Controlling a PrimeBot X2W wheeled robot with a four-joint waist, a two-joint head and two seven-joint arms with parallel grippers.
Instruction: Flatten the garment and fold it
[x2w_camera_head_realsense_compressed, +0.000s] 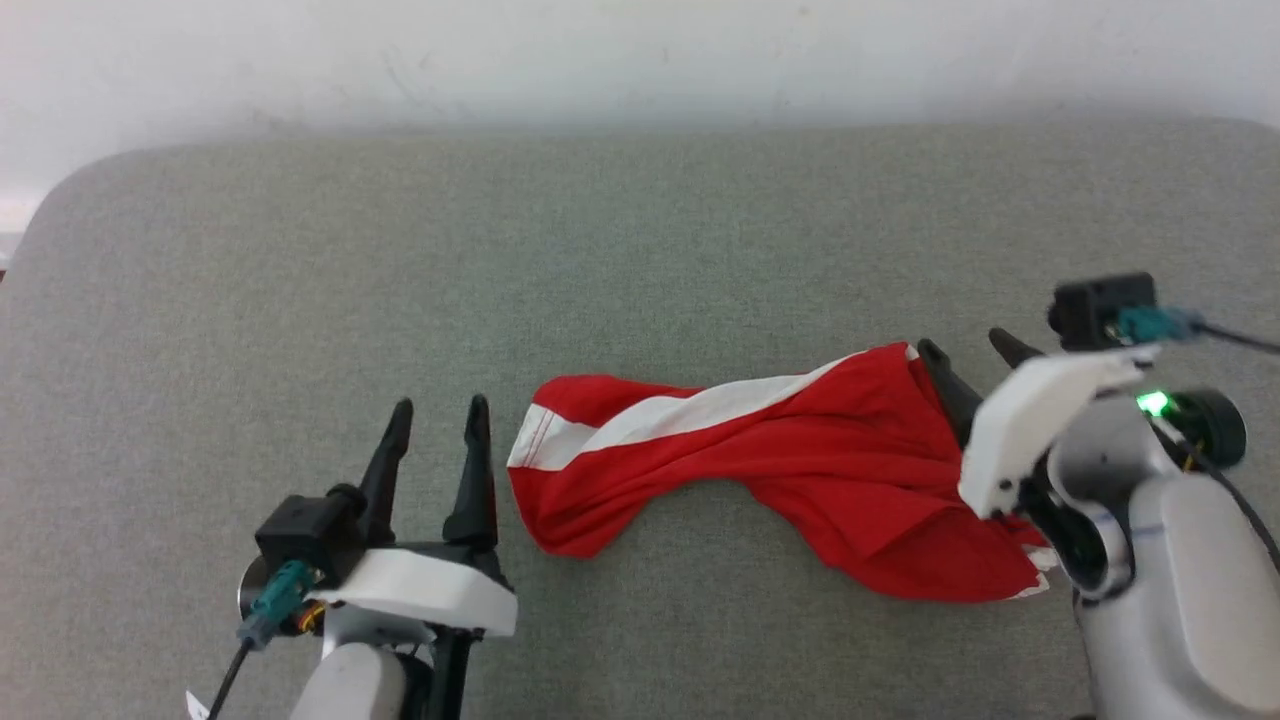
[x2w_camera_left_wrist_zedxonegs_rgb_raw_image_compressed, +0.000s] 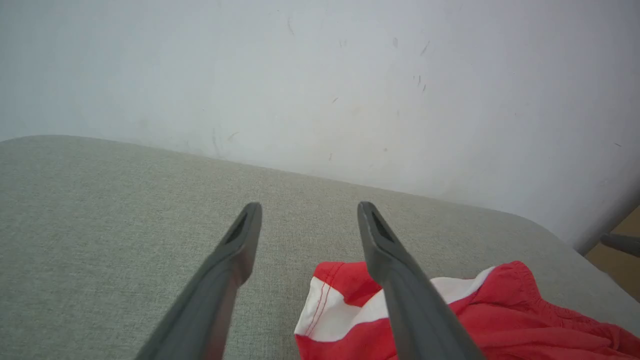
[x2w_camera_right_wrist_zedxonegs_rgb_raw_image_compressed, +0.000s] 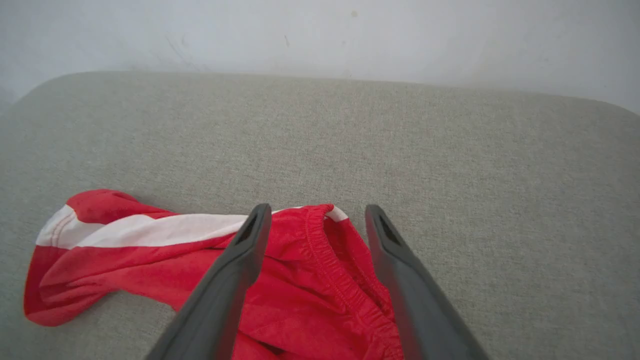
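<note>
The red garment (x2w_camera_head_realsense_compressed: 790, 460) with its broad white stripe lies crumpled and twisted on the grey cushion, stretching from centre to right. My left gripper (x2w_camera_head_realsense_compressed: 438, 410) stands open just left of the hem end (x2w_camera_left_wrist_zedxonegs_rgb_raw_image_compressed: 330, 305), not touching it. Its right finger (x2w_camera_left_wrist_zedxonegs_rgb_raw_image_compressed: 400, 290) crosses in front of the cloth in the left wrist view. My right gripper (x2w_camera_head_realsense_compressed: 972, 346) hovers open over the waistband end. The elastic waistband (x2w_camera_right_wrist_zedxonegs_rgb_raw_image_compressed: 325, 250) lies between and below its two fingers. Nothing is held.
The grey fabric cushion (x2w_camera_head_realsense_compressed: 640, 240) spreads wide behind and to the left of the garment. A pale wall (x2w_camera_head_realsense_compressed: 640, 50) rises behind its far edge. Brown floor (x2w_camera_left_wrist_zedxonegs_rgb_raw_image_compressed: 620, 250) shows past the cushion's right end.
</note>
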